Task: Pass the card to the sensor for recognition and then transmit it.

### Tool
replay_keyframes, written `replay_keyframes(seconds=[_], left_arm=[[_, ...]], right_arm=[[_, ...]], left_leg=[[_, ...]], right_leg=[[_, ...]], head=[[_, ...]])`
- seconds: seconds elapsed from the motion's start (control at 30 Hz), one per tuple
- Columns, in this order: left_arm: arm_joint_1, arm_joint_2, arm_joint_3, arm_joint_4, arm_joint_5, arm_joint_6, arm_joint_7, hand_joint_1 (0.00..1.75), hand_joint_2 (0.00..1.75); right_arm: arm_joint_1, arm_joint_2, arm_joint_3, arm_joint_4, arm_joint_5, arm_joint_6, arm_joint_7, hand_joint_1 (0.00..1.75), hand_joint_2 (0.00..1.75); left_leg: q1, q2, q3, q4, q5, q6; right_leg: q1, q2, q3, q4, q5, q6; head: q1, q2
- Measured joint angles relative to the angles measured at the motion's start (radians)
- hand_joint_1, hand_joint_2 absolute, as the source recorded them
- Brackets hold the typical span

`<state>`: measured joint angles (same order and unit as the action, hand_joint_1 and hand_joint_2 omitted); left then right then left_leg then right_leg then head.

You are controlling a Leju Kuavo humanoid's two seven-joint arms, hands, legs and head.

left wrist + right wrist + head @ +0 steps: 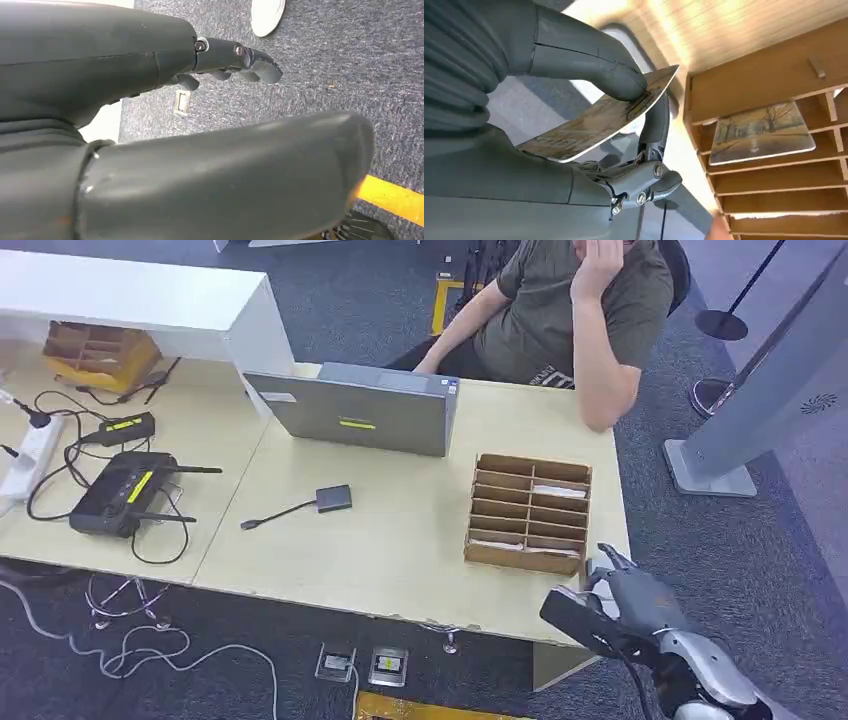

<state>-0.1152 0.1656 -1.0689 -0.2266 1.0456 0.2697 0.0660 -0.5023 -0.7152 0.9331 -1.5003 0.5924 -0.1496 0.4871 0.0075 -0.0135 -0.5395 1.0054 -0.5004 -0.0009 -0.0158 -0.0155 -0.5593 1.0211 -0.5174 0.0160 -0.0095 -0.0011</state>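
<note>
Pinching a card (pixel 599 117) between thumb and fingers, the right hand (pixel 625 605) hovers at about 5 o'clock of the wooden rack (pixel 528 512), seemingly just off the tabletop (pixel 400 530) edge; left hand (pixel 220 60) holds nothing, fingers apart.

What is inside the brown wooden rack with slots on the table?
The brown slotted wooden rack holds a picture-printed card lying flat in one slot, and pale cards in a few others. Dividers hide the deeper parts of the slots.

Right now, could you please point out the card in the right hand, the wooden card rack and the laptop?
card (pixel 589 122), right wrist view, its printed face.
wooden card rack (pixel 528 558), head view, its front wall.
laptop (pixel 360 418), head view, its lid.
</note>
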Motion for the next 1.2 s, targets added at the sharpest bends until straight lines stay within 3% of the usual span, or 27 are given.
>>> replay_keyframes(seconds=[0.67, 0.93, 1.2], left_arm=[[0.0, 0.0, 0.0, 0.0, -0.001, 0.001, 0.007, 0.0, 0.0], [0.0, 0.002, 0.0, 0.0, 0.0, 0.003, 0.007, 0.0, 0.0], [0.0, 0.003, 0.0, 0.0, 0.006, 0.004, 0.007, 0.0, 0.0]], right_arm=[[0.001, 0.064, -0.004, 0.244, -0.07, -0.072, -0.062, 1.75, 1.75], [-0.002, 0.065, -0.037, 0.237, -0.043, -0.076, -0.048, 1.75, 1.75], [-0.048, 0.034, -0.094, 0.087, 0.02, -0.058, 0.015, 1.75, 1.75]], left_leg=[[0.0, 0.0, 0.001, 0.0, 0.0, 0.0], [0.0, 0.0, 0.001, 0.0, 0.0, 0.0], [0.0, 0.0, 0.001, 0.0, 0.0, 0.0]], right_leg=[[0.0, 0.0, 0.0, 0.0, 0.0, 0.0], [0.0, 0.0, 0.001, 0.0, 0.0, 0.0], [0.0, 0.0, 0.0, 0.0, 0.0, 0.0]], head=[[0.0, 0.0], [0.0, 0.0], [0.0, 0.0]])
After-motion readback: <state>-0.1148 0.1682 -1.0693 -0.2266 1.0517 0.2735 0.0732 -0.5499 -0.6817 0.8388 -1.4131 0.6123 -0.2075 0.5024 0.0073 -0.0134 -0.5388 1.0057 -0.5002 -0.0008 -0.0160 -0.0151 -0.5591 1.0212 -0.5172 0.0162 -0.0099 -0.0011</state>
